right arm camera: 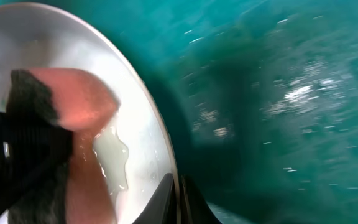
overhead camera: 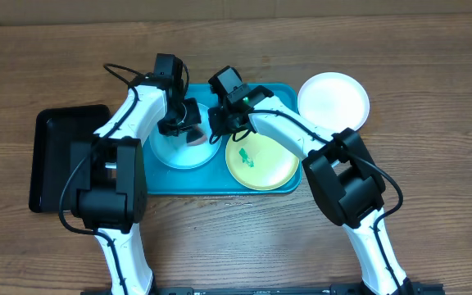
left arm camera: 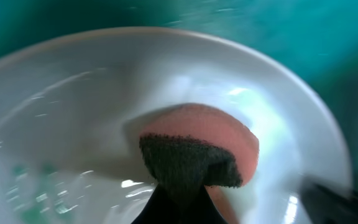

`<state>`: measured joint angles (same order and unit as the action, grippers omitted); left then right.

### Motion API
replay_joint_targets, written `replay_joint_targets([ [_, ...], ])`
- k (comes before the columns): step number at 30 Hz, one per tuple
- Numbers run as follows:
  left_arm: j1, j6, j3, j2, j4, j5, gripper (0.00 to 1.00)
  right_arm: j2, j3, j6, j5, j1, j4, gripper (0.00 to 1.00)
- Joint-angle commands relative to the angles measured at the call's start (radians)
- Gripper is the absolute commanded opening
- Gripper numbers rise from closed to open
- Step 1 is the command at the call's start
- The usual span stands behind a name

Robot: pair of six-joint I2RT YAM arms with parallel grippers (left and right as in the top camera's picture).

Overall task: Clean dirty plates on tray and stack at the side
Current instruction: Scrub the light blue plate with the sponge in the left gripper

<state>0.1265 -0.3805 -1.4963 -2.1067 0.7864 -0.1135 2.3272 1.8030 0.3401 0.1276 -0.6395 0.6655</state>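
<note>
The pale cyan plate [overhead camera: 179,152] lies on the left half of the teal tray [overhead camera: 220,182]. My left gripper [overhead camera: 188,124] is shut on a pink sponge [left arm camera: 210,137] with a dark scouring side, pressed onto the plate's inner surface [left arm camera: 73,106]. Faint green smears [left arm camera: 33,183] remain on the plate beside the sponge. My right gripper [right arm camera: 178,190] is shut on this plate's rim [right arm camera: 160,134], at its right edge. The yellow-green plate [overhead camera: 262,162], with a green smear [overhead camera: 247,157], sits on the tray's right half. The white plate [overhead camera: 333,100] rests on the table beside the tray's far right corner.
A smaller black tray [overhead camera: 56,156] lies on the wooden table left of the teal one. Both arms cross over the tray's far half, their grippers close together. A wet patch [right arm camera: 114,155] shows on the cyan plate by the sponge.
</note>
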Motion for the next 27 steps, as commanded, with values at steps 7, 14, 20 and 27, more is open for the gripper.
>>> replay_joint_targets([
  [7,-0.029,-0.013,-0.029,-0.022,0.129,0.56,0.05,-0.021,-0.011,0.004,-0.041,0.015,0.001,0.04],
  [14,-0.029,-0.025,-0.174,-0.022,0.229,0.583,0.04,-0.021,-0.011,0.004,-0.05,0.015,-0.002,0.04],
  [20,-0.029,-0.011,-0.255,-0.022,0.291,0.294,0.04,-0.021,-0.011,0.004,-0.052,0.015,-0.002,0.04],
  [27,-0.014,0.114,-0.189,-0.023,0.306,-0.124,0.05,-0.021,-0.011,0.004,-0.052,0.015,-0.01,0.04],
])
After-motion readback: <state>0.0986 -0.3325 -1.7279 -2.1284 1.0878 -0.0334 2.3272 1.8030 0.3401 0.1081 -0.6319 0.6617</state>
